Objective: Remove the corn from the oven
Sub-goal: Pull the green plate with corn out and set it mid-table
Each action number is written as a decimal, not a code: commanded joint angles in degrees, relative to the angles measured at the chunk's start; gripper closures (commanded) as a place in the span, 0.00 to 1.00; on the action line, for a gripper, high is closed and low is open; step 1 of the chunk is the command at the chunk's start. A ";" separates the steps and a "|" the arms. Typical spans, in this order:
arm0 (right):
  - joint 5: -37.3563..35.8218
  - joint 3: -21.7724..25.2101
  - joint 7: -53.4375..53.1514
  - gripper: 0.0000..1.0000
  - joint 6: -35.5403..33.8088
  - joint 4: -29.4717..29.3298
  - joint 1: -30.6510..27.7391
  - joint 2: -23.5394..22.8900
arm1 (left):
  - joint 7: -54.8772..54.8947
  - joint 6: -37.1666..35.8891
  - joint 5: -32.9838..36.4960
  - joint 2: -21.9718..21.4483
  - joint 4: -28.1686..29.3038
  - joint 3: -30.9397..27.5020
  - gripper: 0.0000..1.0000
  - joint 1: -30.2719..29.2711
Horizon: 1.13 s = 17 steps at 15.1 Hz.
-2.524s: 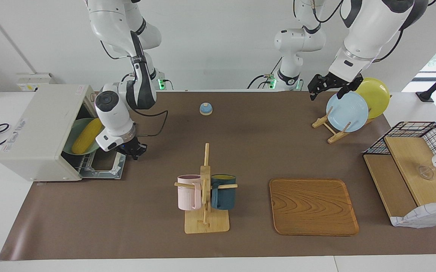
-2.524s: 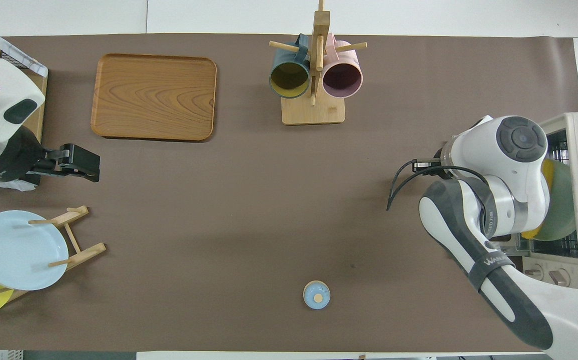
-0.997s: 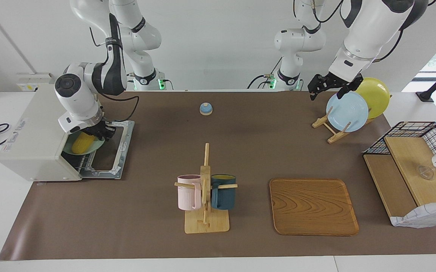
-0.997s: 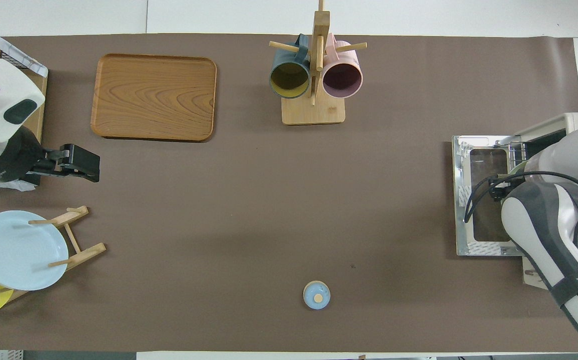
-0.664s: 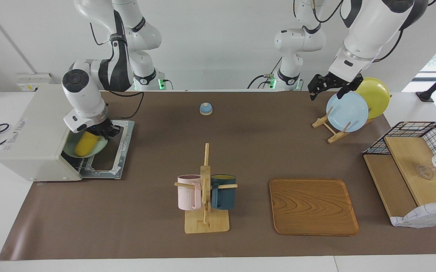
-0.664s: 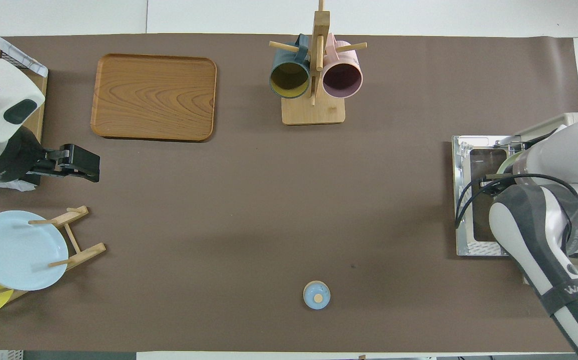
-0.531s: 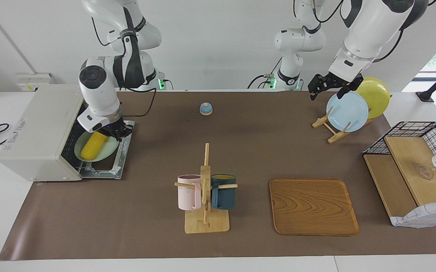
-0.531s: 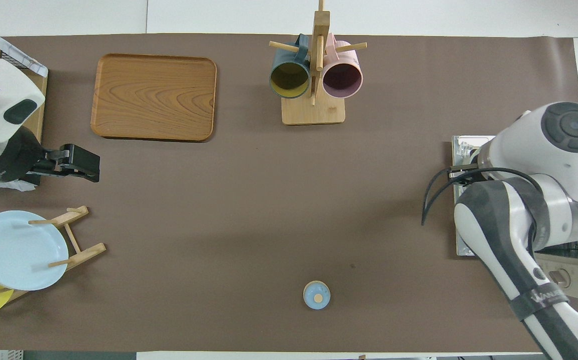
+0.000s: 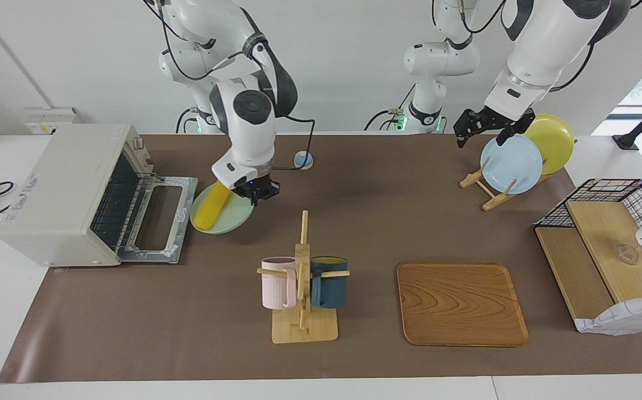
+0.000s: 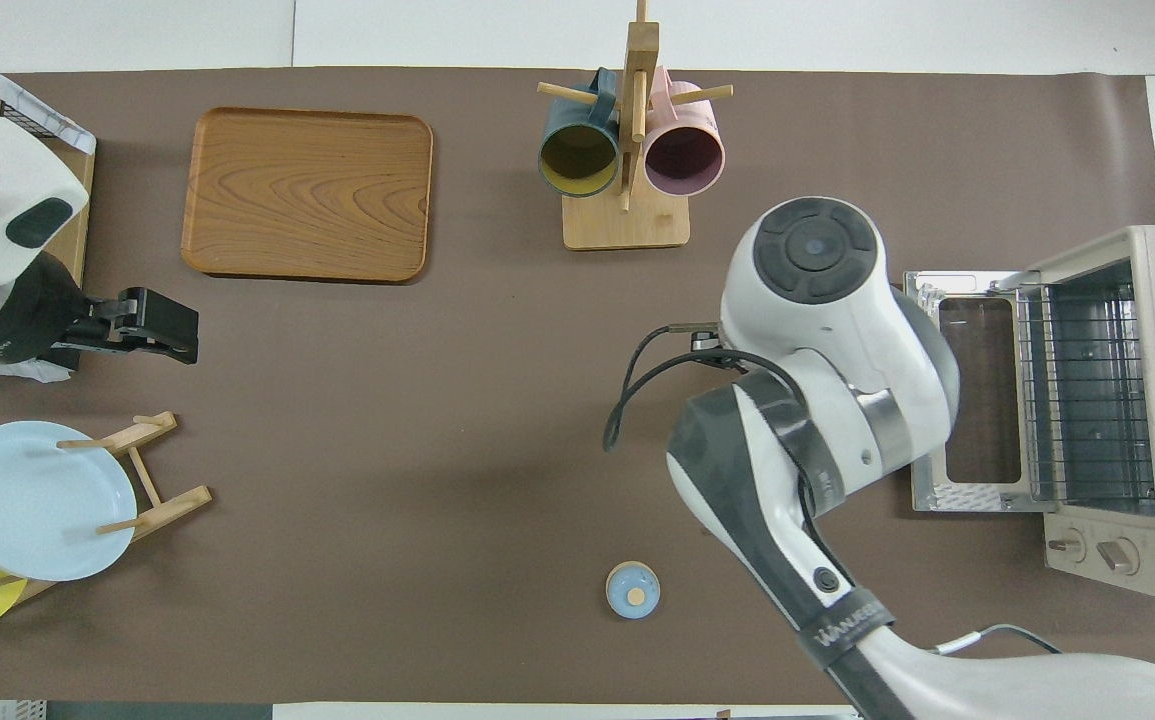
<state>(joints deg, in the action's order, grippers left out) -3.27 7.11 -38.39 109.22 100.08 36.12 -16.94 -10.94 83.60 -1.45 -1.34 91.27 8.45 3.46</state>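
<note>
The yellow corn [image 9: 212, 206] lies on a pale green plate [image 9: 230, 216]. My right gripper [image 9: 255, 192] is shut on the plate's rim and holds it low over the mat, just outside the off-white oven [image 9: 59, 189]. The oven's door [image 9: 160, 219] lies open and flat, and its wire rack [image 10: 1082, 385] is bare. In the overhead view the right arm [image 10: 827, 330] hides the corn and almost all of the plate. My left gripper [image 9: 468, 130] waits open in the air between the plate rack [image 9: 487, 191] and the wooden tray.
A mug tree [image 9: 303, 278] with a pink and a dark blue mug stands mid-table. A wooden tray [image 9: 461, 303] lies beside it. A small blue bell [image 9: 303, 160] sits near the robots. A wire basket with boards [image 9: 604, 250] stands at the left arm's end.
My right gripper has drawn the green plate with the corn out of the oven, past the open door, toward the middle of the table. The left arm has not moved.
</note>
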 commanded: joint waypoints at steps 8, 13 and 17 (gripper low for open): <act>8.01 0.36 -15.67 0.98 9.43 -4.72 8.45 -9.78 | 0.30 2.01 -0.14 -1.56 1.63 0.25 0.00 -1.53; 8.55 0.37 -12.70 0.54 11.20 -5.60 7.31 -8.73 | 0.39 2.36 -0.14 -1.56 1.63 0.25 0.00 -1.61; 5.31 1.16 -0.14 0.74 2.95 -5.33 0.90 -3.82 | 0.83 3.76 -0.14 -1.56 1.80 0.42 0.00 -0.91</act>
<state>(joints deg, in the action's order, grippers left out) 3.85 8.63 -44.98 116.08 94.18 41.46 -24.21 -10.90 85.40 -1.45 -1.35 91.27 8.57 2.61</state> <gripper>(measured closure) 0.586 0.000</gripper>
